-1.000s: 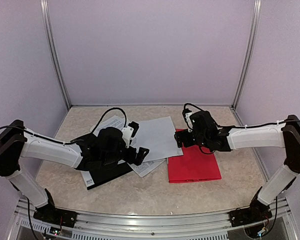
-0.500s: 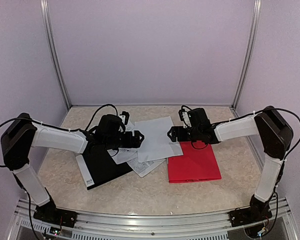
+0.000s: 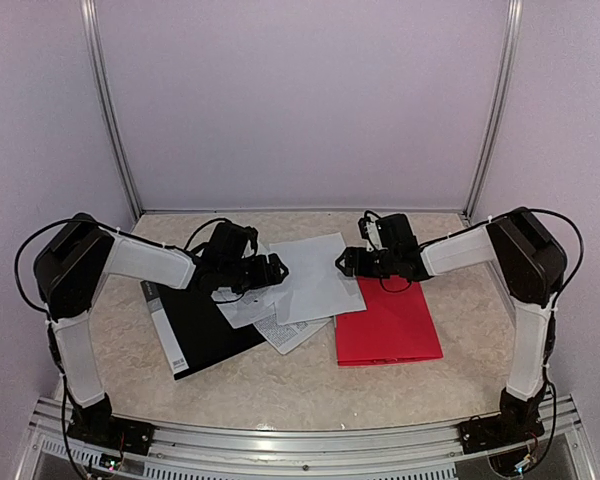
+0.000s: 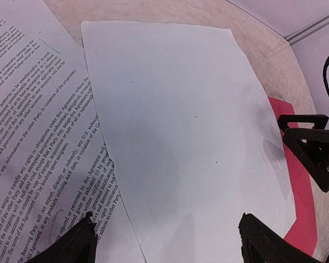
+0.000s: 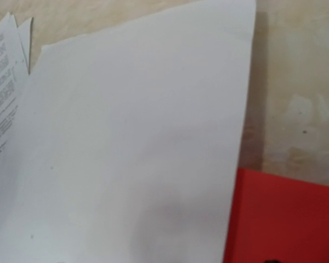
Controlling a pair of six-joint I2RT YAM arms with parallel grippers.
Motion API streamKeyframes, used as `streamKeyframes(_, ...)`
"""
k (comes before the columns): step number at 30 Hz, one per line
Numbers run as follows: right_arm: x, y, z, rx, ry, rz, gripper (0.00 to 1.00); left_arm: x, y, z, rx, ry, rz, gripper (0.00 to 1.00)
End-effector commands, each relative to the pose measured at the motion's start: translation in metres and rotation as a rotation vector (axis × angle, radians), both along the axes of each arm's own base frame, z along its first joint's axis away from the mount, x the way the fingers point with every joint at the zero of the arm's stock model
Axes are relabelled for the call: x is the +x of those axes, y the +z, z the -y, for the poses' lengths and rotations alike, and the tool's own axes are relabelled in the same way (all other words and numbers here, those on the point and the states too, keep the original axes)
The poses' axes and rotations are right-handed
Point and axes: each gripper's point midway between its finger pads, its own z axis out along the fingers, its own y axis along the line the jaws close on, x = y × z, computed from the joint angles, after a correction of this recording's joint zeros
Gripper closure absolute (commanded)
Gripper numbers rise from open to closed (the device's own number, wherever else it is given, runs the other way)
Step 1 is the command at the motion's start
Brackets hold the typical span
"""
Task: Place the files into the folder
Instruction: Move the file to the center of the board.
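The desk (image 3: 310,385) has a beige, marbled top with mottled pale patches, and it sits inside a booth of plain lilac walls (image 3: 300,100) that close it in on the left, the far side and the right. Two aluminium uprights (image 3: 110,110) stand at the far corners, and a ribbed metal rail (image 3: 300,440) runs along the near edge where the arm bases are bolted. The files (image 3: 298,295) lie in a loose, fanned heap near the middle of the desk. A blank sheet (image 3: 315,275) is on top, and printed sheets (image 4: 38,126) covered in dense black text spread out from under it to the left and the near side. The blank sheet's right near corner overlaps the far left corner of the red folder (image 3: 390,325), which lies flat and closed right of the heap. A black cover (image 3: 200,330) with a white strip along its left edge lies left of the heap, with the printed sheets partly over its far right part. The left gripper (image 3: 276,268) hangs low over the left side of the heap, its jaws spread wide with nothing between them. The right gripper (image 3: 344,262) faces it from the blank sheet's right edge, above the folder's far left corner. In the left wrist view its two black fingers stand apart and hold nothing.
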Motion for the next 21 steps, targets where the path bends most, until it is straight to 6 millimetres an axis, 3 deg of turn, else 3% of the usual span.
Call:
streamKeyframes(1, 0.007, -0.013, -0.005, 0.019, 0.011, -0.027, 0.26, -0.003, -0.020, 0.007, -0.010, -0.003, -0.074, 0.13)
streamKeyframes(5, 0.006, -0.025, -0.007, 0.042, 0.021, -0.055, 0.30, -0.006, -0.031, 0.008, -0.020, 0.004, -0.110, 0.14)
streamKeyframes(12, -0.005, -0.025, -0.018, 0.149, 0.052, -0.085, 0.42, -0.015, -0.043, 0.009, -0.003, 0.004, -0.125, 0.15)
streamKeyframes(21, -0.020, -0.016, -0.040, 0.205, 0.109, -0.092, 0.70, -0.026, -0.021, -0.016, 0.053, 0.057, -0.051, 0.15)
